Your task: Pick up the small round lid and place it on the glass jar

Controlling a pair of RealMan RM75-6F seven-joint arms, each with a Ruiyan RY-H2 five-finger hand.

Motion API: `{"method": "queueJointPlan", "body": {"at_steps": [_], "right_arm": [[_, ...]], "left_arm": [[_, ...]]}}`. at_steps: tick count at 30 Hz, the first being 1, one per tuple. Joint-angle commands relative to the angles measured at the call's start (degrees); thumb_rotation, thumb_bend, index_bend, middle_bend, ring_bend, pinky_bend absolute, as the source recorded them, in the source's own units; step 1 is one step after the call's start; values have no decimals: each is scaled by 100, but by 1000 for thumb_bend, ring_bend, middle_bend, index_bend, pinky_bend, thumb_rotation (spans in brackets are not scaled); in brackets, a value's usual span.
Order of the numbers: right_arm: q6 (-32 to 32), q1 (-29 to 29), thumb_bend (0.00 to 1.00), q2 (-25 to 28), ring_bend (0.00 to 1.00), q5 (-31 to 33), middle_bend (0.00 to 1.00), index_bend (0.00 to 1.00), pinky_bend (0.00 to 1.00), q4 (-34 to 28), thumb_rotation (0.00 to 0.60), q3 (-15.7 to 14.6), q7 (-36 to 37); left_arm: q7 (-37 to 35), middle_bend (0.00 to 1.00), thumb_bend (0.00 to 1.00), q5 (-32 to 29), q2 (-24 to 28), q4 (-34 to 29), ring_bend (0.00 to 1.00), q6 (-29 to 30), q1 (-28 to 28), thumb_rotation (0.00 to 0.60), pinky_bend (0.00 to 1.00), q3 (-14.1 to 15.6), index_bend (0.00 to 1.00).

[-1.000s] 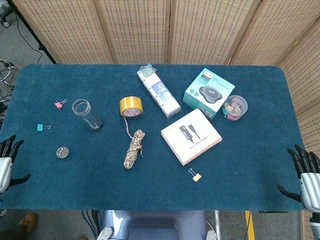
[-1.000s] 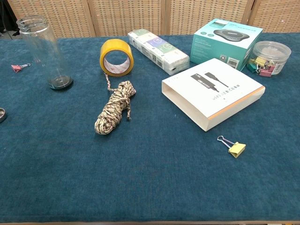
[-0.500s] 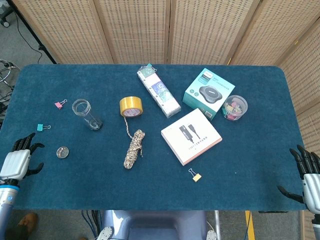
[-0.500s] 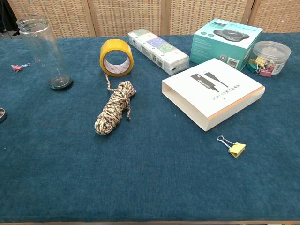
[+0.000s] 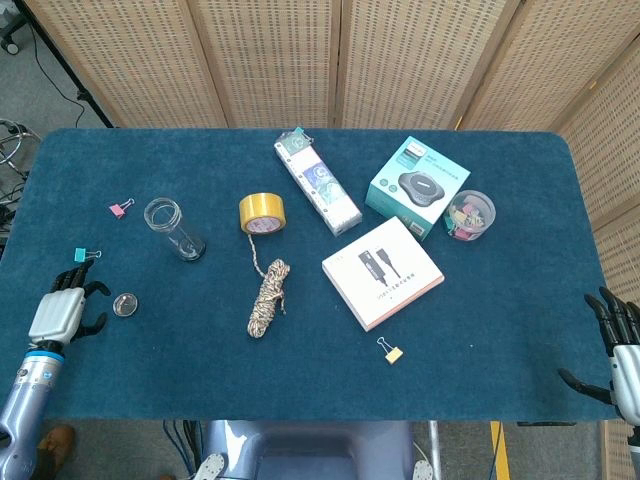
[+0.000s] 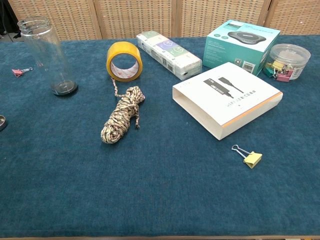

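Nearest, at the table's front corners: left hand at eight o'clock over the blue cloth, fingers spread and holding nothing, just beside the small round lid but apart from it; right hand at four o'clock off the table edge, fingers apart, likewise holding nothing. Lid flat on the cloth, cut by the left edge of the chest view. Toward six o'clock, a yellow binder clip. Further in, near centre, a coiled rope bundle and a flat white box at three o'clock of it. At nine o'clock of the lid's far side, a teal binder clip. Beyond the lid toward one o'clock, the glass jar standing upright and open-topped, well apart from the lid. Past it, a pink binder clip at ten o'clock and a yellow tape roll at three o'clock. Farthest, a long patterned box, a teal box, and a clear tub of clips at the right.
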Motion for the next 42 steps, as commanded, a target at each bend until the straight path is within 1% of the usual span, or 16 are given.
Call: {"method": "queueJointPlan", "body": {"at_steps": [1, 17, 24, 30, 35, 42], "right_arm": [[1, 0, 0, 0, 0, 3, 0, 0, 0, -1, 600, 2, 1], [-16, 1, 0, 30, 0, 56, 0, 0, 0, 13, 600, 28, 135], [-7, -3, 0, 28, 0, 57, 0, 0, 0, 33, 600, 32, 167], [-3, -4, 0, 20, 0, 43, 0, 0, 0, 35, 600, 28, 156], [-21, 5, 0, 6, 0, 24, 0, 0, 0, 34, 600, 15, 129], [-30, 7, 0, 5, 0, 31, 0, 0, 0, 28, 600, 14, 136]], "left_arm": [[-50, 0, 383, -21, -44, 50, 0, -113, -63, 600, 0, 2, 422], [295, 0, 400, -219, -344, 265, 0, -248, -255, 600, 0, -7, 450], [319, 0, 428, -262, -400, 350, 0, -245, -266, 600, 0, -1, 482], [311, 0, 432, -280, -424, 411, 0, -260, -277, 600, 0, 6, 511], [291, 0, 444, -295, -434, 435, 0, -304, -302, 600, 0, 2, 567], [300, 0, 468, -280, -480, 481, 0, -273, -315, 600, 0, 3, 591]]}}
